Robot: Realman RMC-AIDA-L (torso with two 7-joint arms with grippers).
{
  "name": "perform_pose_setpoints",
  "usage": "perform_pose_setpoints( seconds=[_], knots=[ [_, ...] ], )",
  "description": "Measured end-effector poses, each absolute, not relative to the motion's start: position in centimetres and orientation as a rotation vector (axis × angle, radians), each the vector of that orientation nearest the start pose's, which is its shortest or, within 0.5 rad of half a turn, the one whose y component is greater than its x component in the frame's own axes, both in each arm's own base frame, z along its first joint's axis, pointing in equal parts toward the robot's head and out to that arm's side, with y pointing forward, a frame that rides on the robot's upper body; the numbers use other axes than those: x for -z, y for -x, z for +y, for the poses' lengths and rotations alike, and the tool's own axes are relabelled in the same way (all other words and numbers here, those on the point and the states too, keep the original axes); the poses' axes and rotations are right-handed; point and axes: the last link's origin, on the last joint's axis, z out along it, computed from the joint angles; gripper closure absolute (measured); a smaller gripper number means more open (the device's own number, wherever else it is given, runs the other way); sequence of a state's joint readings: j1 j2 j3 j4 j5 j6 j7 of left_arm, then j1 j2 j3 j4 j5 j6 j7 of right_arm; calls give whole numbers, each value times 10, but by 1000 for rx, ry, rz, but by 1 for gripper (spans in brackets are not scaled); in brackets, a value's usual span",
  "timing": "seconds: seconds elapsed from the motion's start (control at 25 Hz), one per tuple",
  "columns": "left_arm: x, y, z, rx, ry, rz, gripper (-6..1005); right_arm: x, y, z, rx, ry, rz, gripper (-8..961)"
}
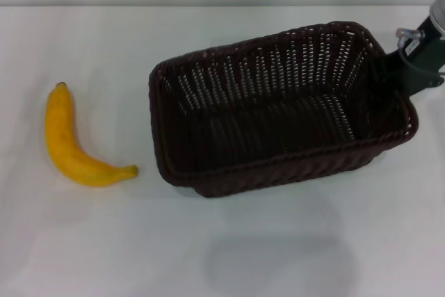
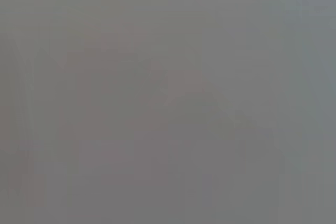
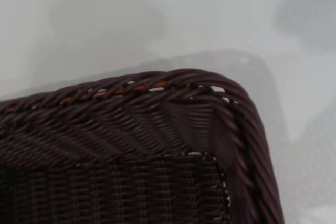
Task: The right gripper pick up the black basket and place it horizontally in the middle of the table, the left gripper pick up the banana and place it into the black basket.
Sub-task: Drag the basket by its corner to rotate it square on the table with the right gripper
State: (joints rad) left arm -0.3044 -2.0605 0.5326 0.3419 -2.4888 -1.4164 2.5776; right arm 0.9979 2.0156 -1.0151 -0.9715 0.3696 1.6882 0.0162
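Note:
The black basket [image 1: 278, 166] stands askew on the white table [image 1: 90, 248], in the middle to right of the head view; its faint shadow lies on the table beside it. My right gripper [image 1: 409, 73] is at the basket's right end and shut on its rim. The right wrist view shows a braided rim corner of the basket [image 3: 157, 95] close up, with the table beneath. The yellow banana [image 1: 62, 140] lies on the table at the left, apart from the basket. The left gripper is out of view; the left wrist view is plain grey.
The table's far edge meets a pale wall at the top of the head view. Bare white tabletop lies between the banana and the basket and along the front.

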Motion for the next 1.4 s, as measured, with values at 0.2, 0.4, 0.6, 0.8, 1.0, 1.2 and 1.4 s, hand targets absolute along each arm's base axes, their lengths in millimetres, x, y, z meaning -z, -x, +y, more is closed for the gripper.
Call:
perform_pose_setpoints(
  seconds=[0.2,0.4,0.6,0.8,1.0,1.2,1.4],
  knots=[
    [-138,361,305,909,1186,-323,121,-33,-154,404,378,1976,1856,825],
    [-139,357,314,889,1197,-309,121,-22,-152,399,381,1978,1861,836],
    [-140,356,319,881,1206,-312,122,-17,-152,399,379,1974,1842,838],
    [-140,356,320,881,1207,-311,122,-18,-154,399,396,1985,1815,822],
    [-141,355,320,884,1203,-308,122,-25,-161,400,374,1967,1834,794],
    [-141,355,320,886,1204,-309,122,-32,-162,398,371,1984,1842,766],
    [-139,355,320,891,1206,-314,122,-42,-152,394,376,2000,1810,698]
  ],
)
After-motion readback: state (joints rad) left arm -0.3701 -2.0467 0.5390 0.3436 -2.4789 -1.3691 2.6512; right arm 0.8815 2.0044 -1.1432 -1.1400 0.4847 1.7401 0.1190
